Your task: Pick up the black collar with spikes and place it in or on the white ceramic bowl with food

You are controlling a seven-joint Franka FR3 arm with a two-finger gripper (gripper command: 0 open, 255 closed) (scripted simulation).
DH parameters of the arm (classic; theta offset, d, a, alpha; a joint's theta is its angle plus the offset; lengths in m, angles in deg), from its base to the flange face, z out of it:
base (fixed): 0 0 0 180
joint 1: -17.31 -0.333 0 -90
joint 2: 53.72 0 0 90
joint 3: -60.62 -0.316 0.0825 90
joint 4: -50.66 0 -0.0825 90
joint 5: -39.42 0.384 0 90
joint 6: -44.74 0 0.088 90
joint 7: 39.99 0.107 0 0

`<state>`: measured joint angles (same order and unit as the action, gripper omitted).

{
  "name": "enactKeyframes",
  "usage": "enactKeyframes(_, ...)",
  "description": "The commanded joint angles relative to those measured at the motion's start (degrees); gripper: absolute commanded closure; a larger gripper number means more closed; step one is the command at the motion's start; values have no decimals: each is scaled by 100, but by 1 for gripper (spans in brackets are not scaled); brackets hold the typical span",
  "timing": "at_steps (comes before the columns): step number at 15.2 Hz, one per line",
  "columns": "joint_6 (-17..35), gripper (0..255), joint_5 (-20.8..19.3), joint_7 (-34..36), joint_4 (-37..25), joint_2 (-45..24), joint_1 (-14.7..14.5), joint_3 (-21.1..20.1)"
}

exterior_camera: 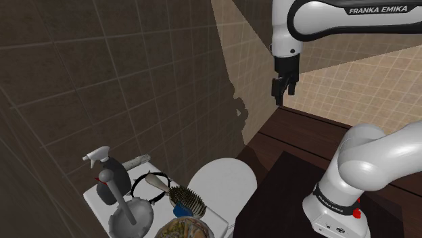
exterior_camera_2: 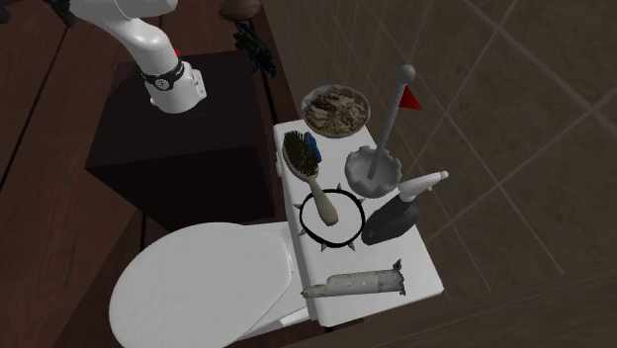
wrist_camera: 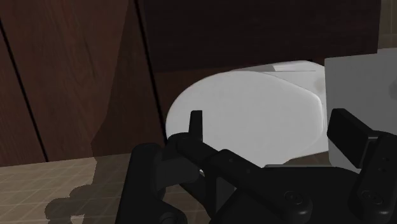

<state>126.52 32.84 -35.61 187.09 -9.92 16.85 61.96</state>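
The black collar with spikes (exterior_camera: 150,186) (exterior_camera_2: 331,214) lies flat on the white toilet tank lid (exterior_camera_2: 420,272), with a hairbrush handle resting inside its ring. The bowl with brownish food (exterior_camera: 181,230) (exterior_camera_2: 336,109) stands at the tank lid's end, past the hairbrush. My gripper (exterior_camera: 283,91) (wrist_camera: 273,127) hangs high in the air near the tiled wall, far from the collar, open and holding nothing. In the wrist view its fingers (wrist_camera: 196,124) stand apart over the toilet lid (wrist_camera: 248,114).
On the tank lid also sit a hairbrush (exterior_camera_2: 302,158), a grey scalloped bowl-like piece with a ball-topped pole and a small red flag (exterior_camera_2: 376,168), a dark spray bottle (exterior_camera_2: 396,213) and a rolled grey item (exterior_camera_2: 356,285). The closed toilet lid (exterior_camera: 223,182) is beside the tank. Dark tiled walls stand close behind.
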Motion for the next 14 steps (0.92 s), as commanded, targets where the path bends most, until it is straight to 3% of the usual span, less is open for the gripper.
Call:
enactKeyframes(1, 0, 0, 0, 0, 0, 0, 0, 0)
enactKeyframes(14, 1784, 0, 882, 1182, 64, -1561, -532, -1015)
